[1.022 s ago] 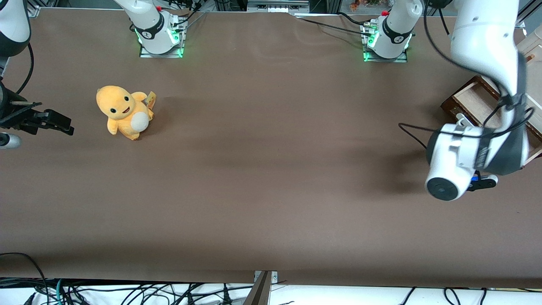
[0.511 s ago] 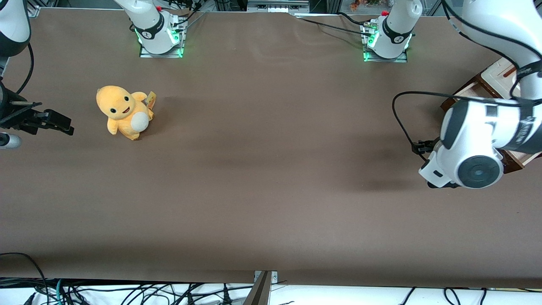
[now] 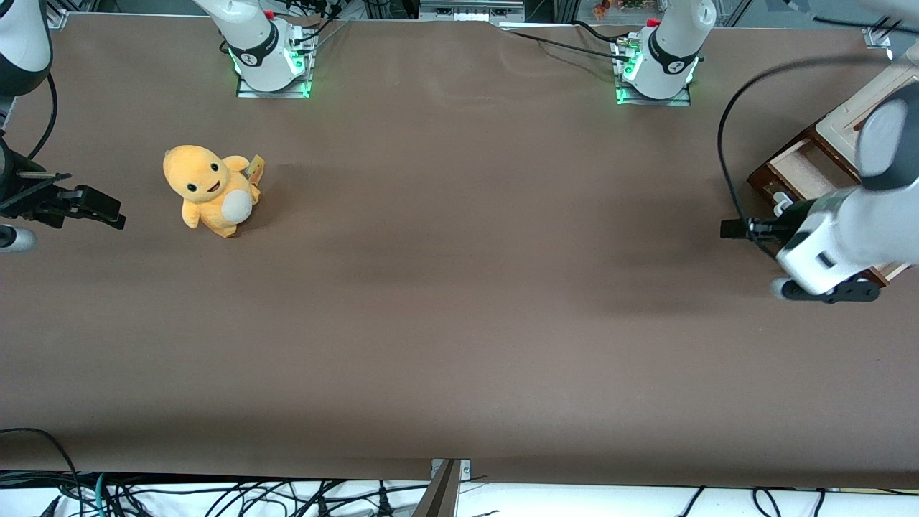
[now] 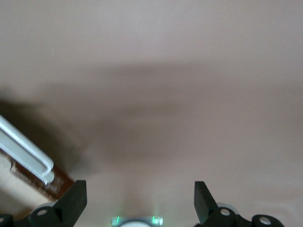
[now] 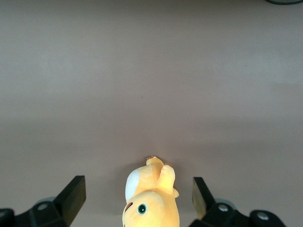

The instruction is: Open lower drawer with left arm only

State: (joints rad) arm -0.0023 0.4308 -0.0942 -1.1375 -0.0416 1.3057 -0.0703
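One lower drawer [image 3: 804, 169] stands pulled out; your left arm's gripper [image 4: 139, 201] hangs over bare worktop [image 3: 459, 287] beside its handle [image 4: 26, 153], fingers [image 4: 73, 201] spread, gripping nothing.

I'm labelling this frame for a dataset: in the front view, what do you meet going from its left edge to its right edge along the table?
Orange plush toy → left arm's gripper, fingers open, empty, just nearer the camera than the drawer → open lower drawer.
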